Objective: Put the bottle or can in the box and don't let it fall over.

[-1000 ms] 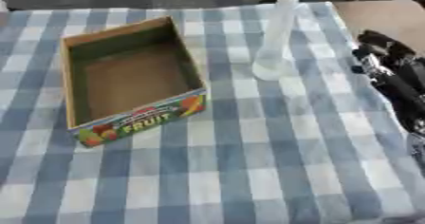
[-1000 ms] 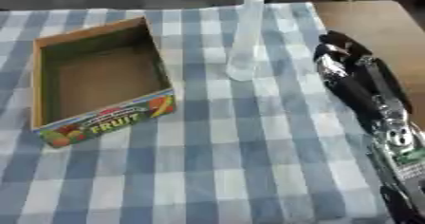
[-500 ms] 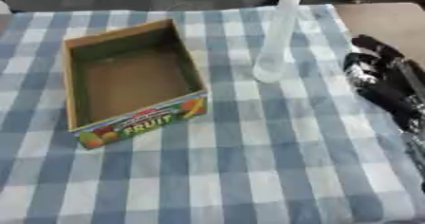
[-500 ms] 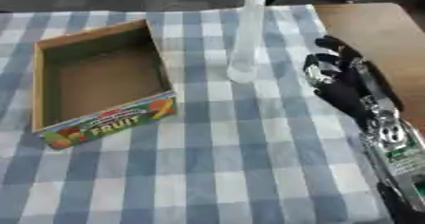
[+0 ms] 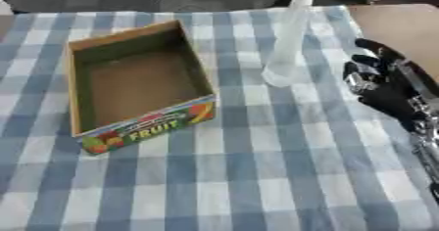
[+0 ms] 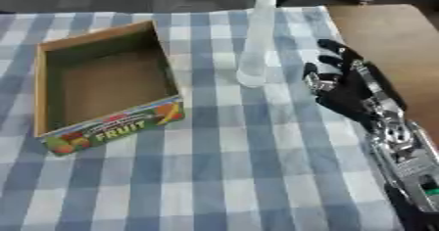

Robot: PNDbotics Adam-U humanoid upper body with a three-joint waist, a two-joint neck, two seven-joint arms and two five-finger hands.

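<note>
Blue-and-white checked cloth covers the desk (image 6: 223, 176). On it a tall clear bottle (image 6: 256, 39) stands upright — outside the open cardboard box (image 5: 137, 85) with FRUIT printed on its side, just to the box's right. From the right edge the black right hand (image 6: 343, 85) reaches in near the bottle's base, apart from it, its fingers (image 6: 324, 61) spread and holding nothing.
</note>
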